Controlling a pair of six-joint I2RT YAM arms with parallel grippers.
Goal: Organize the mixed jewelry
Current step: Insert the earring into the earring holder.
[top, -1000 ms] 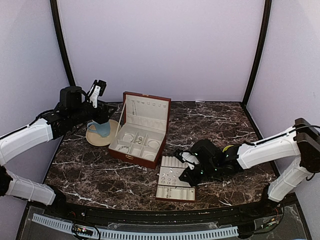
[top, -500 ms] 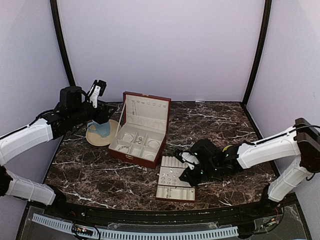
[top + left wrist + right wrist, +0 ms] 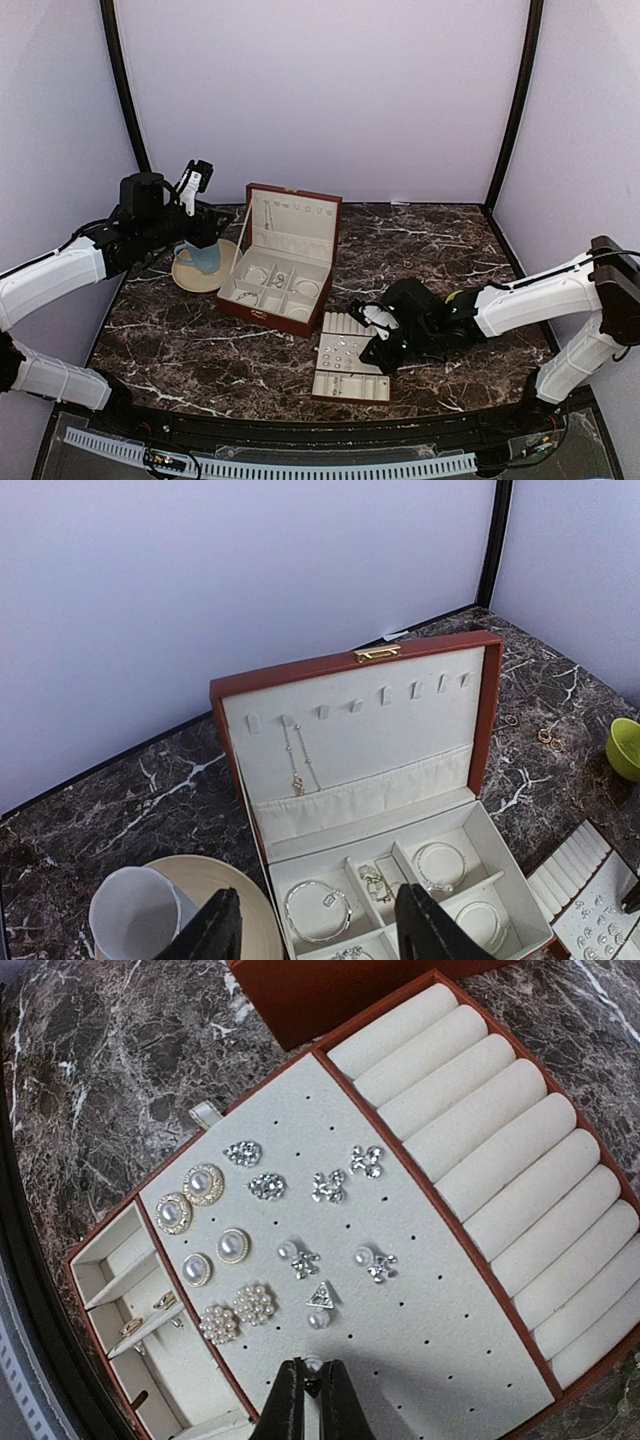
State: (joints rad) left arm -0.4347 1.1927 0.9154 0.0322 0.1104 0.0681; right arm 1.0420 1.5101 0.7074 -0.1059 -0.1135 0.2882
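Note:
My right gripper [image 3: 311, 1370] is shut on a small pearl stud [image 3: 313, 1361], just above the cream earring pad [image 3: 450, 1340] of the flat tray [image 3: 345, 385]. Several studs of the mixed jewelry sit pinned on that pad, among them a triangle-and-pearl piece [image 3: 319, 1303] and gold-rimmed pearls [image 3: 204, 1184]. My left gripper [image 3: 318, 900] hangs open, holding nothing, to the left of the reddish-brown box [image 3: 350, 660]. In the box lie a hoop bracelet [image 3: 318, 910] and another bracelet [image 3: 440, 865]. A thin chain [image 3: 297, 770] hangs from the lid.
A pale mug [image 3: 135, 915] stands on a cream plate [image 3: 215, 875] left of the box. Three small gold rings [image 3: 545, 737] lie on the marble right of it, near a green bowl [image 3: 625, 748]. The tray's ring rolls [image 3: 500, 1150] hold nothing.

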